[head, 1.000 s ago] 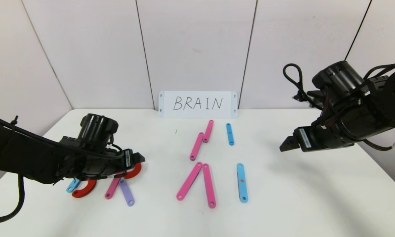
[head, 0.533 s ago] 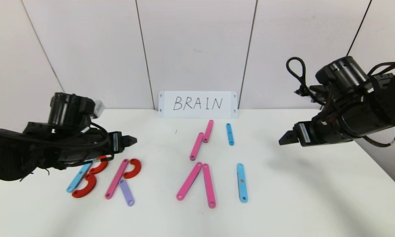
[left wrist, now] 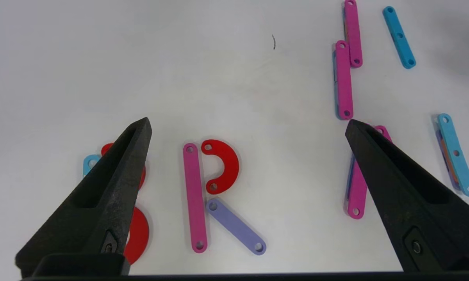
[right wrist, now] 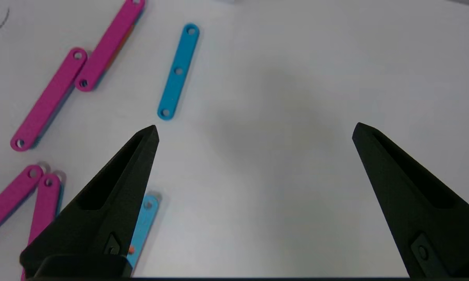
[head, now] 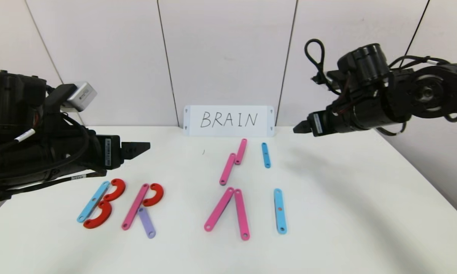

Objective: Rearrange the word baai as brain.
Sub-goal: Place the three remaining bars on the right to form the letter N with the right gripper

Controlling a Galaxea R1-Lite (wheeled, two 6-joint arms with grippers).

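Observation:
The word lies in flat pieces on the white table (head: 365, 213). At the left, a light-blue strip (head: 93, 201) and two red arcs (head: 114, 190) make a B. A pink strip (left wrist: 194, 197), a red arc (left wrist: 224, 166) and a purple strip (left wrist: 234, 226) make an R. Two pink strips (head: 218, 209) lean into an A without a crossbar, and a light-blue strip (head: 280, 210) stands as an I. Behind them lie two more pink strips (head: 227, 168) and a short blue strip (right wrist: 178, 72). My left gripper (head: 144, 145) hangs open above the B and R, holding nothing. My right gripper (head: 298, 127) hovers open and empty, high at the back right.
A white card with handwritten BRAIN (head: 228, 120) stands against the back wall at the table's far edge. Wall panels close the back and both sides. Bare tabletop stretches to the right of the light-blue I strip.
My left arm rose almost straight up, uncovering the B and R. My right arm lifted and swung toward the back, nearer the card. Both grippers stayed open.

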